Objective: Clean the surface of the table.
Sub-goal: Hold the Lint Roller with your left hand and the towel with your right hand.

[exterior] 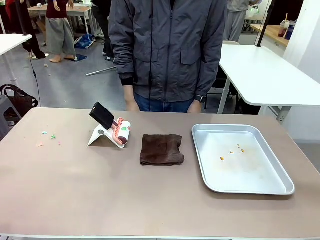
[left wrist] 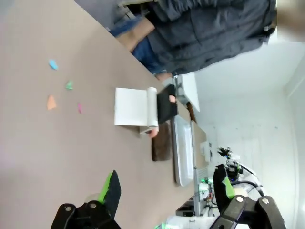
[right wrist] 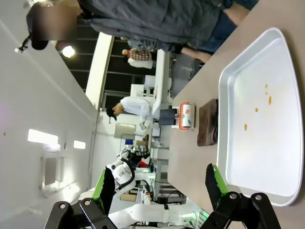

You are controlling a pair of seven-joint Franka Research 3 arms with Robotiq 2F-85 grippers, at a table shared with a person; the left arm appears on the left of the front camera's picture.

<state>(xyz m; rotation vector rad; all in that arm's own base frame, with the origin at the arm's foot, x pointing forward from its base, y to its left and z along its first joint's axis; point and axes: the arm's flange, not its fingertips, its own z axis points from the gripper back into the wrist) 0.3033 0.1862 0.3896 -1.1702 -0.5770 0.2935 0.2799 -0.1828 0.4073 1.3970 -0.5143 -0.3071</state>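
Left gripper (left wrist: pixel 167 188) hung with jaws spread wide and empty, right gripper (right wrist: pixel 161 183) likewise stood agape, nothing in its grasp, both poised in mid-air.

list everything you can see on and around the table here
table: one, brownish tan, spans the front view
cloth: one, dark brown, folded, flat at the table's middle
tray: one, silver metal, right of the cloth
crumbs: about four, orange, inside the tray
paper scraps: four, blue, green, orange and pink, on the table's left part
brush tool: one, white with a black handle, left of the cloth; exact kind unclear
white table: one, white, behind on the right
person: one, grey jacket, standing at the far edge
left hand: one, black with green pads, open, above the table
right hand: one, black with green pads, open, near the tray
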